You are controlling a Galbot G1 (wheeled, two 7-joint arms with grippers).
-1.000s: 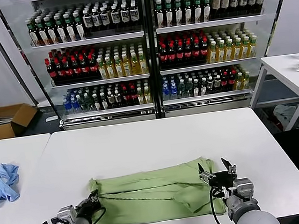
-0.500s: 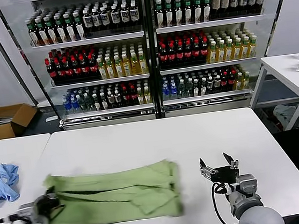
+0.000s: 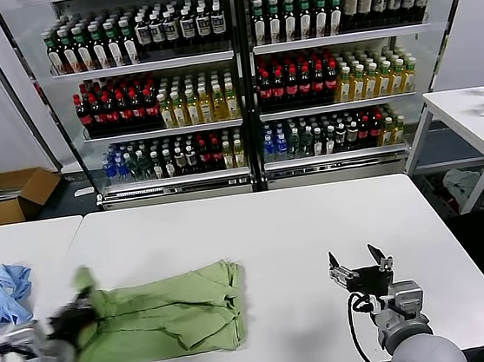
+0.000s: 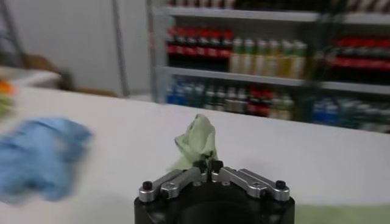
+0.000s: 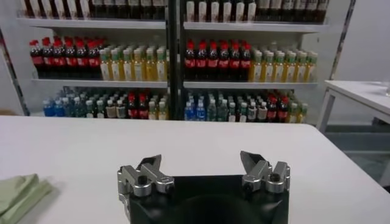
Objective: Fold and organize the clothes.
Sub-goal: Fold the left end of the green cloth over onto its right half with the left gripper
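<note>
The light green shirt (image 3: 166,316) lies folded and bunched on the near left part of the white table (image 3: 317,225). My left gripper (image 3: 75,309) is shut on the shirt's left end and holds a pinched tuft of green cloth (image 4: 196,141) up off the table. My right gripper (image 3: 360,265) is open and empty, above the table to the right of the shirt and well apart from it. The shirt's edge (image 5: 18,192) shows at the side of the right wrist view. Collar, buttons and printed patch are hidden.
A crumpled blue garment (image 3: 1,294) lies on the neighbouring table at left; it also shows in the left wrist view (image 4: 36,155). Drink coolers (image 3: 239,76) stand behind the table. Another white table (image 3: 471,120) is at the far right, a cardboard box (image 3: 7,194) on the floor at left.
My left gripper has dragged the shirt leftward across the table, and the cloth has bunched up shorter. My right gripper stays open at the right.
</note>
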